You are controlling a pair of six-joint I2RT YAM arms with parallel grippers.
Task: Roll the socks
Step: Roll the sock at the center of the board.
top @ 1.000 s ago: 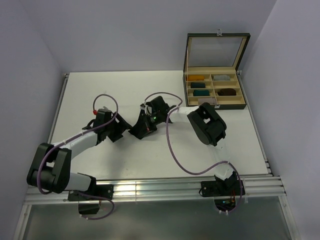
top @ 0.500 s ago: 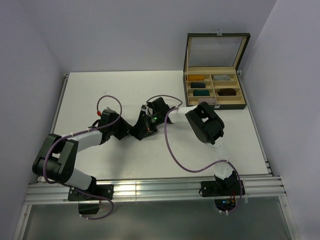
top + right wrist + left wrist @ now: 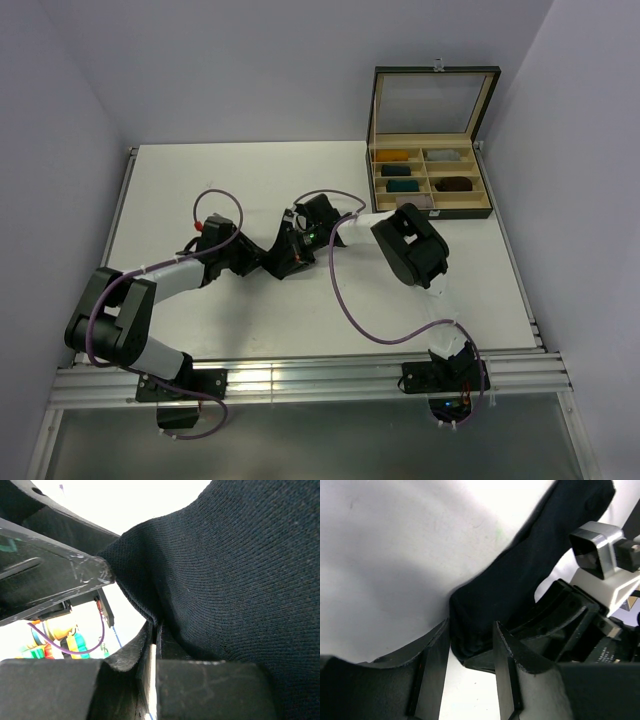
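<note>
A black sock (image 3: pixel 530 570) lies on the white table, running from the upper right of the left wrist view down to my left gripper (image 3: pixel 472 647). Its near end sits between the left fingertips (image 3: pixel 437 650), which stand apart, so the gripper is open around it. My right gripper (image 3: pixel 157 627) is shut, pinching a fold of the black sock (image 3: pixel 240 570) at its edge. In the top view the two grippers meet at the dark sock (image 3: pixel 276 263), left gripper (image 3: pixel 252 260) and right gripper (image 3: pixel 290 250). The brown striped sock is out of view.
An open box (image 3: pixel 432 205) with its lid up stands at the back right, holding mustard, teal, grey and dark rolled bundles in compartments. Purple cables loop over both arms. The right wrist's camera housing (image 3: pixel 600 555) shows close behind the sock.
My left gripper has moved right, up to the sock's end beside the right gripper. The right gripper has stayed almost still, holding the sock.
</note>
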